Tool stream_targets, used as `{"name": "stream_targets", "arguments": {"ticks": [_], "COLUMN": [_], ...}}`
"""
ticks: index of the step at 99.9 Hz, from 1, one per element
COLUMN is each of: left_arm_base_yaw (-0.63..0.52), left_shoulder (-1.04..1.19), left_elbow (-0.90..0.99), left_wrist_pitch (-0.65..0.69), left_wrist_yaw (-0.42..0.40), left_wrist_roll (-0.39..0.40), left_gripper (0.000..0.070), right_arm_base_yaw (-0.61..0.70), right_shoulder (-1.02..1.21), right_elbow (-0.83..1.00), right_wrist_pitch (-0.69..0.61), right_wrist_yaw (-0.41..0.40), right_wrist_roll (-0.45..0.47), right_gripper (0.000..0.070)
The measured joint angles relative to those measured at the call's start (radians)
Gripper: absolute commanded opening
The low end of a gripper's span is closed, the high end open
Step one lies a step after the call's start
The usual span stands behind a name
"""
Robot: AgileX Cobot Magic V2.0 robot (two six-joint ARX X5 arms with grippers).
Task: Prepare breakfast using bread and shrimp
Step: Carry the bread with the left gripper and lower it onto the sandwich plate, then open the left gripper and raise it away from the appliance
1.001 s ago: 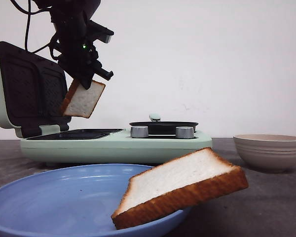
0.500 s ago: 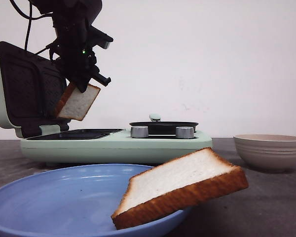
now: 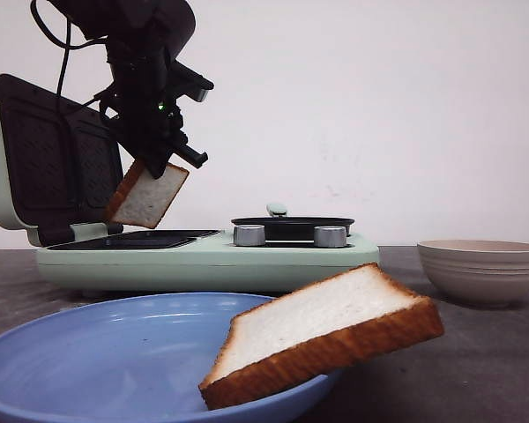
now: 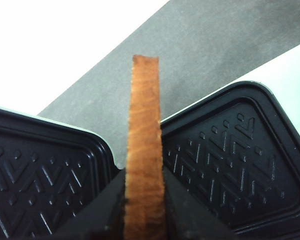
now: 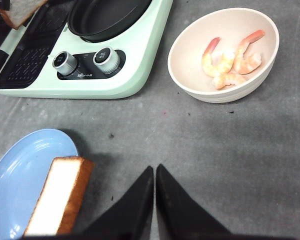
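Golden-crusted slice in hand: the left gripper (image 3: 150, 163) is pinched on one slice of bread (image 3: 148, 196), which hangs tilted above the open sandwich maker (image 3: 203, 256), over the lower grill plate (image 3: 137, 239).
Second slice: the other bread slice (image 3: 322, 333) leans on the rim of the blue plate (image 3: 88, 352), one end in the dish and the other sticking out over the edge.
Shrimp: several pale orange-pink shrimp (image 5: 231, 60) lie in the beige bowl (image 5: 225, 50), apart from both grippers.
Right gripper: the right gripper (image 5: 154, 200) hovers over the grey table (image 5: 230, 150) with its fingers pressed together and nothing between them.
Progress: early, as I judge it; no bread lies on a grill plate yet, and the plated slice and the shrimp remain to be handled.
Left wrist view only: the held slice (image 4: 144, 150) seen edge-on, its brown crust clamped between the dark fingers (image 4: 105, 210), with patterned plates on either side.
Right wrist view only: the shrimp inside the bowl, which the front view hides behind the bowl's wall, plus the two knobs (image 5: 85, 60) and the round black pan (image 5: 107, 17).
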Motion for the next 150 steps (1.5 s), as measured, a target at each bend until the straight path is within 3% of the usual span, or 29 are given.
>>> {"name": "stream_targets", "arguments": {"ticks": [80, 89, 103, 124, 136, 150], "left_arm_base_yaw": [-0.021, -0.023, -0.023, -0.024, -0.025, -0.025], "left_shoulder": [0.048, 0.053, 0.053, 0.053, 0.053, 0.055], "left_elbow": [0.003, 0.003, 0.003, 0.003, 0.003, 0.028], "left_wrist_pitch": [-0.023, -0.023, -0.023, -0.023, -0.023, -0.039], "left_wrist_yaw": [0.008, 0.021, 0.04, 0.058, 0.059, 0.068], "left_wrist_roll": [0.0, -0.001, -0.001, -0.002, -0.01, -0.037], "left_gripper": [0.0008, 0.0088, 0.0326, 0.0565, 0.0646, 0.065], "right_arm_base_yaw": [0.0, 0.0, 0.0, 0.0, 0.0, 0.0], "right_shoulder": [0.0, 0.0, 0.0, 0.0, 0.0, 0.0], "right_elbow": [0.0, 0.0, 0.0, 0.0, 0.0, 0.0], "right_wrist_pitch": [0.0, 0.0, 0.0, 0.0, 0.0, 0.0], "right_wrist_yaw": [0.0, 0.0, 0.0, 0.0, 0.0, 0.0], "right_wrist_roll": [0.0, 0.0, 0.0, 0.0, 0.0, 0.0], "right_gripper": [0.0, 0.0, 0.0, 0.0, 0.0, 0.0]}}
